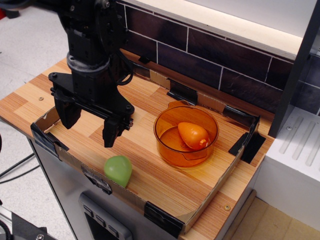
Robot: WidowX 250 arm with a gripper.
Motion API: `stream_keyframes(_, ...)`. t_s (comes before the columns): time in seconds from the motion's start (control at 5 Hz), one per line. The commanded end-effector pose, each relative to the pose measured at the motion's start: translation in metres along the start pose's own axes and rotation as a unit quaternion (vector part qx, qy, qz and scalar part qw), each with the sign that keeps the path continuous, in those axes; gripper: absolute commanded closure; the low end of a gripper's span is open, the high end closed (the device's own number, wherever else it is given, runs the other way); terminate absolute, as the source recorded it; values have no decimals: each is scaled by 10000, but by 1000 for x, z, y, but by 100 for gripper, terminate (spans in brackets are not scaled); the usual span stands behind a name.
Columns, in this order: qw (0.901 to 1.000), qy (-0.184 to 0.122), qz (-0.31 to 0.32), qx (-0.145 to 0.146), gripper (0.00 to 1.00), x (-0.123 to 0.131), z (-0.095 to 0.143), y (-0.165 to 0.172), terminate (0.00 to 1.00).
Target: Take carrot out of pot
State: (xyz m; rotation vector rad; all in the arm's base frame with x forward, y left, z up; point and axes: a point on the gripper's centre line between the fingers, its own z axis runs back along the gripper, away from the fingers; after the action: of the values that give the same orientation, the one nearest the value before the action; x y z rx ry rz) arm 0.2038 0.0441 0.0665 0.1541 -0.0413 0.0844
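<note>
The carrot (193, 134), a smooth stubby orange toy, lies inside the pot (170, 122), a round translucent orange pot with low walls standing right of centre on the wooden table. My gripper (89, 127) hangs to the left of the pot, well apart from it, above the wood. Its two black fingers (112, 131) point down and stand wide apart with nothing between them.
A green rounded toy (118, 170) lies near the front edge, below the gripper. A low cardboard rim with black tape (160, 217) borders the table. A dark tiled wall (200, 55) runs behind. A white unit (295, 155) stands at the right.
</note>
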Motion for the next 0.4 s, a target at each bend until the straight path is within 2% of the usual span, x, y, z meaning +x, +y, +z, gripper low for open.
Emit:
stream_keyframes(0.0, 10000, 0, 0, 0, 0, 0, 0, 0, 0)
stream_keyframes(0.2, 9980, -70, 488, -391, 0, 4, 12, -3, 0)
